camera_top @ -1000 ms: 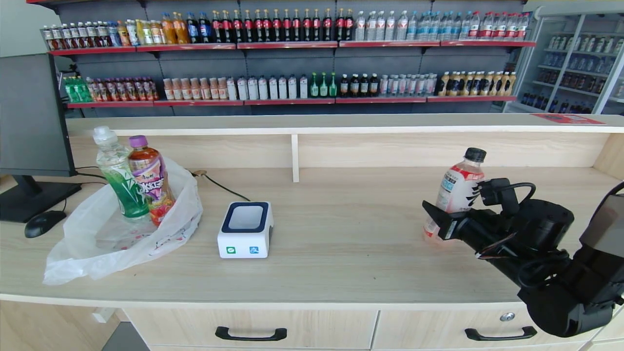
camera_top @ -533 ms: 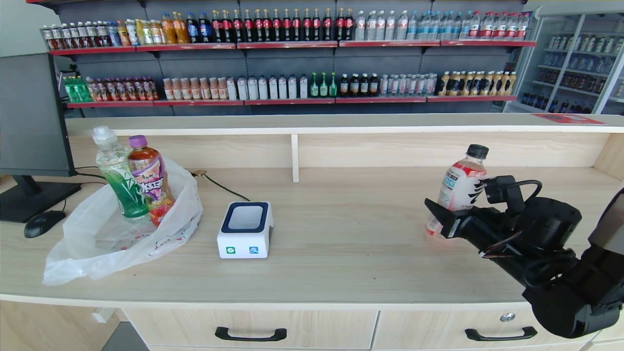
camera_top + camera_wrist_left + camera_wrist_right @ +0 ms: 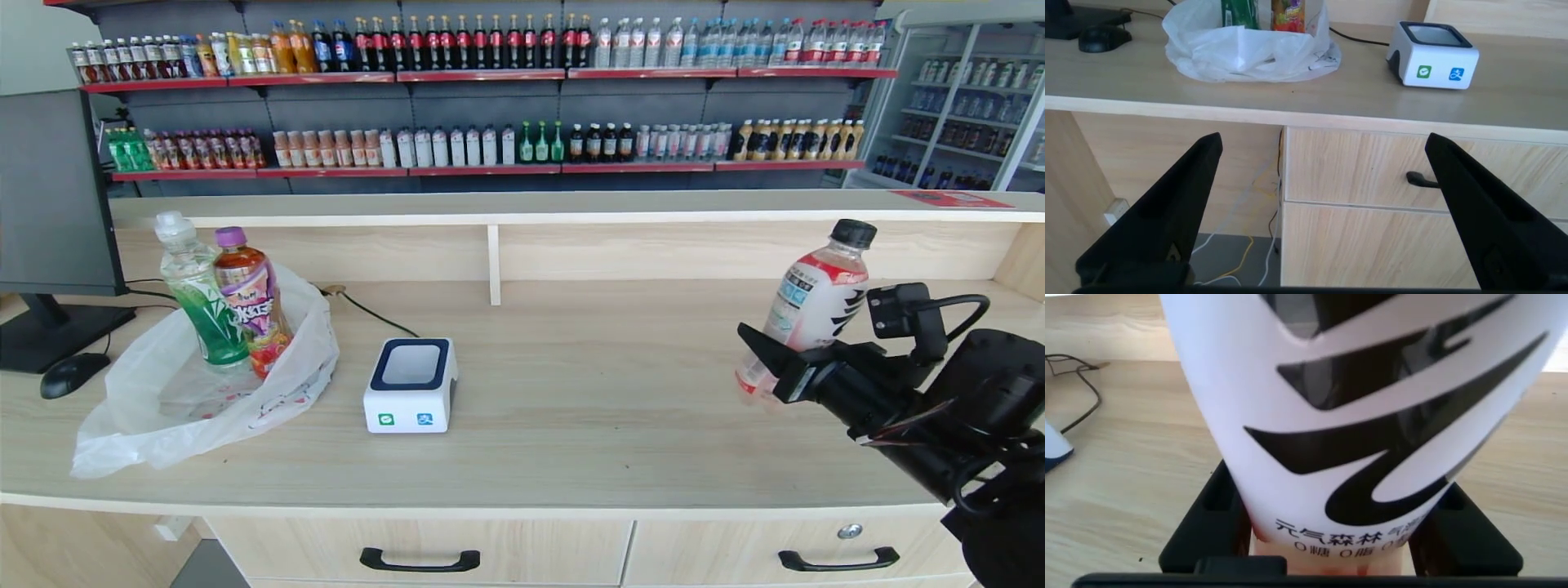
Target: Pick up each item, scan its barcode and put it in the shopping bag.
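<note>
The right arm is stretching low over the counter's (image 3: 571, 408) right side, its gripper (image 3: 782, 353) clamping the bottle's (image 3: 812, 306) lower body. The bottle is leaning, cap pointing up and rightward. The left gripper (image 3: 1323, 155) is hanging open before the drawers (image 3: 1372, 175).

The right hand (image 3: 782, 349) covers part of the bottle (image 3: 812, 298).

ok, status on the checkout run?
Right gripper shut on pink bottle, held tilted. Left gripper open, low, facing the drawers. Nothing between bottle and scanner.
</note>
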Tool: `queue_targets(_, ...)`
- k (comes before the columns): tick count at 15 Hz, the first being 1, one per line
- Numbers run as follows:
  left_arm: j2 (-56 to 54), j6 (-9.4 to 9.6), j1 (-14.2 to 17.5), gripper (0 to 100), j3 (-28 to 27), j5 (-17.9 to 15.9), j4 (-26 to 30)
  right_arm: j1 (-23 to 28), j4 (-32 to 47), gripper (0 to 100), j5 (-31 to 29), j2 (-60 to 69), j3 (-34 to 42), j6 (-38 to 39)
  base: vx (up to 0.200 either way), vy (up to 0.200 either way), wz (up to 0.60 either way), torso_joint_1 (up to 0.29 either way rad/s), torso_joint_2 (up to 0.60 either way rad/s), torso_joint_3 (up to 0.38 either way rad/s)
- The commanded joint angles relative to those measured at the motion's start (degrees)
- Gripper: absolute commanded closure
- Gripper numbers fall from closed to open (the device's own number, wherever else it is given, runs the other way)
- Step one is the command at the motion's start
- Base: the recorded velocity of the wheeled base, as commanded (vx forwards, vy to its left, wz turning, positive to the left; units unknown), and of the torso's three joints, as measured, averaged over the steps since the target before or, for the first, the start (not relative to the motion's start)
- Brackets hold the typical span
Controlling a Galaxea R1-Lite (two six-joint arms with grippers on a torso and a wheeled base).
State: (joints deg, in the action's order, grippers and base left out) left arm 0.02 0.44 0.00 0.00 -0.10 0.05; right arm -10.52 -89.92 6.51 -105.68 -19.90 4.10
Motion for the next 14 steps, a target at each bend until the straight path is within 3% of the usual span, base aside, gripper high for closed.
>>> queue_targets(1,0.0,0.00,0.0,0,0.0,0.0,0.0,-2.3,-0.1,100,0.6,6.5,2.1,-0.2,0.000,0.000,0.00,0.000,0.00,0.000)
queue_targets(7,0.0,0.00,0.0,0,0.0,0.0,0.0,-9.8,-0.1,100,2.7,11.4,6.4,-0.3,0.000,0.000,0.00,0.000,0.00,0.000)
queue_targets(12,0.0,0.00,0.0,0,0.0,0.0,0.0,-15.3,-0.1,100,2.8,13.0,1.7,10.5,0.000,0.000,0.00,0.000,0.00,0.000)
queue_targets(14,0.0,0.00,0.0,0,0.0,0.0,0.0,-18.0,-0.1,100,7.3,13.8,-2.6,17.8,0.000,0.000,0.00,0.000,0.00,0.000)
